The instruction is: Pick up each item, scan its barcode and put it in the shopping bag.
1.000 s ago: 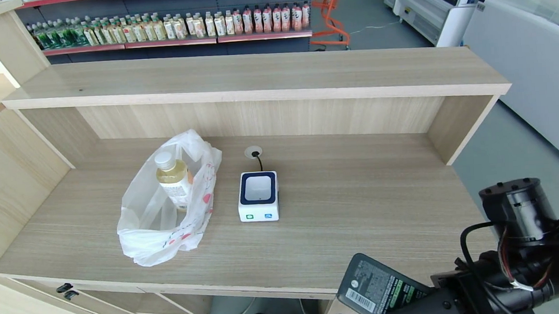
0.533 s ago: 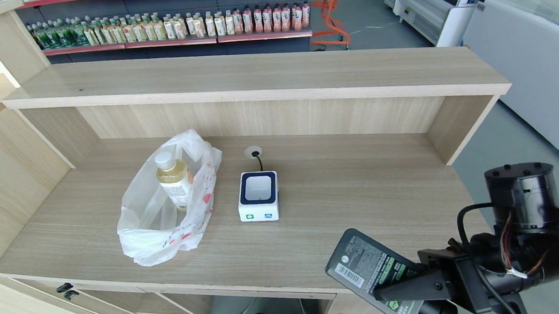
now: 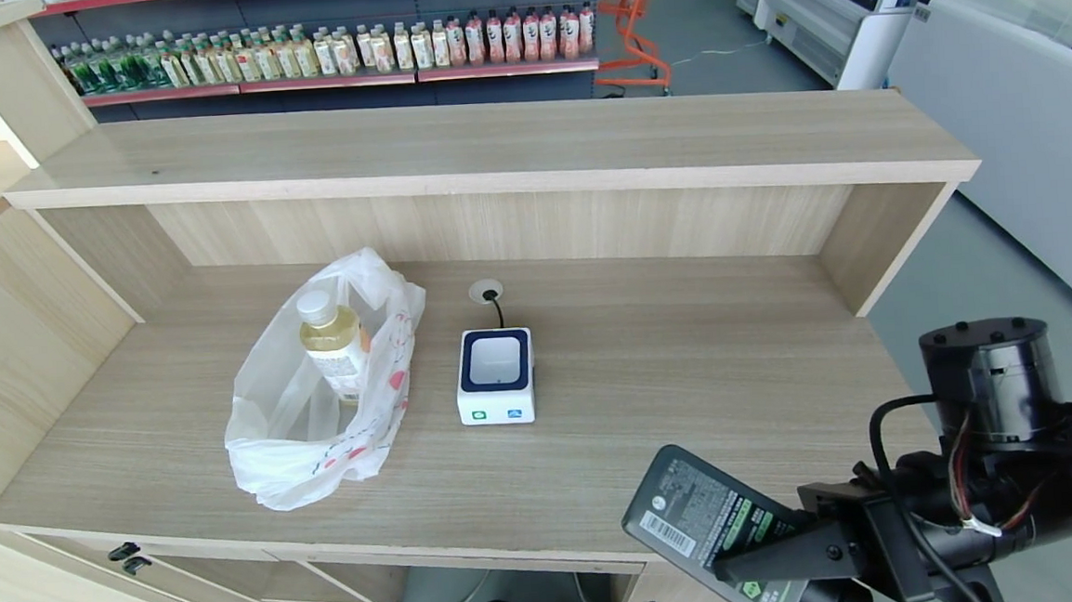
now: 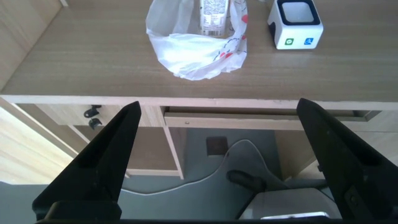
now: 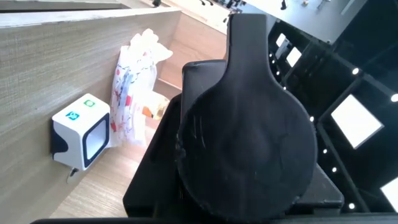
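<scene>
My right gripper (image 3: 767, 547) is shut on a flat dark package (image 3: 698, 519) with a white barcode label facing up, held over the counter's front right edge. The same package (image 5: 249, 143) looms close in the right wrist view. A white scanner (image 3: 495, 375) with a dark window sits mid-counter, also seen as the scanner (image 4: 296, 23) and the scanner (image 5: 81, 130). To its left lies the white shopping bag (image 3: 320, 417) with a tea bottle (image 3: 334, 346) standing in it. My left gripper (image 4: 217, 168) is open, raised in front of the counter, higher than its top.
The wooden counter (image 3: 670, 367) has a raised back wall and a top ledge (image 3: 489, 146), plus side walls at both ends. A cable hole (image 3: 486, 292) lies behind the scanner. A drawer front (image 4: 261, 118) runs under the counter edge.
My right arm has carried the package left and slightly up toward the counter, then dipped a little. The bag, bottle and scanner have stayed put.
</scene>
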{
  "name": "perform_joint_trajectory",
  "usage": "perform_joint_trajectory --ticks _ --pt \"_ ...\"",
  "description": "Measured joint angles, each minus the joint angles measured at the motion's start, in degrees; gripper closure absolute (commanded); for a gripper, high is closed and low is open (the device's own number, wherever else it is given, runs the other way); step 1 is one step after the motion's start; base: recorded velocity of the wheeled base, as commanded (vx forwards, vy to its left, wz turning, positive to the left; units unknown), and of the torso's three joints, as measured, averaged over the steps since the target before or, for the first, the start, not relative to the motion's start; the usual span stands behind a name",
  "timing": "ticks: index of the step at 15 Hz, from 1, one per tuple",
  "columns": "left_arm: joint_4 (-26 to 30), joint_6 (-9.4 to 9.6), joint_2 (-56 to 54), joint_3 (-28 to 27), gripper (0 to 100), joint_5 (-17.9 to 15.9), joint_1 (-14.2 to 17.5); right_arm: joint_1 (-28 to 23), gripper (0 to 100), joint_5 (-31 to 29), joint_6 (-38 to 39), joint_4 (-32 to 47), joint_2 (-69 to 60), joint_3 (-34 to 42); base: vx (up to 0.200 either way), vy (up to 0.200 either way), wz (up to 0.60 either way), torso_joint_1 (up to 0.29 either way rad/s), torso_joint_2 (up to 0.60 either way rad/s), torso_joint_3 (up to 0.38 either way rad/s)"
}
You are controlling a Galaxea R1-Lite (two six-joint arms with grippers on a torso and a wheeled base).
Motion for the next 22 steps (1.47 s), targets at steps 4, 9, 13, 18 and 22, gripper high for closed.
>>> perform_joint_trajectory --ticks 4,9,13,18,22 --pt "0.0 0.01 0.0 0.0 0 0.0 0.0 0.0 100 0.0 0.0 0.0 -0.1 0.4 0.0 0.0 0.0 0.0 0.0 0.0" --pt "0.0 0.0 0.0 0.0 0 0.0 0.0 -0.1 100 -0.1 0.9 0.1 -0.4 0.7 0.0 0.0 0.0 0.0 0.0 0.0" --pt "0.0 0.0 0.0 0.0 0 0.0 0.0 -3.8 100 -2.1 28.6 -0.3 -2.8 -2.0 0.0 0.0 0.0 0.0 0.0 0.0" --pt "0.0 0.0 0.0 0.0 0 0.0 0.0 -15.2 100 -17.4 86.3 -4.6 -14.3 -3.2 0.0 0.0 0.0 0.0 0.0 0.0" --pt "0.0 0.0 0.0 0.0 0 0.0 0.0 -17.4 100 -27.8 136.2 -5.5 -18.5 -3.1 0.0 0.0 0.0 0.0 0.0 0.0"
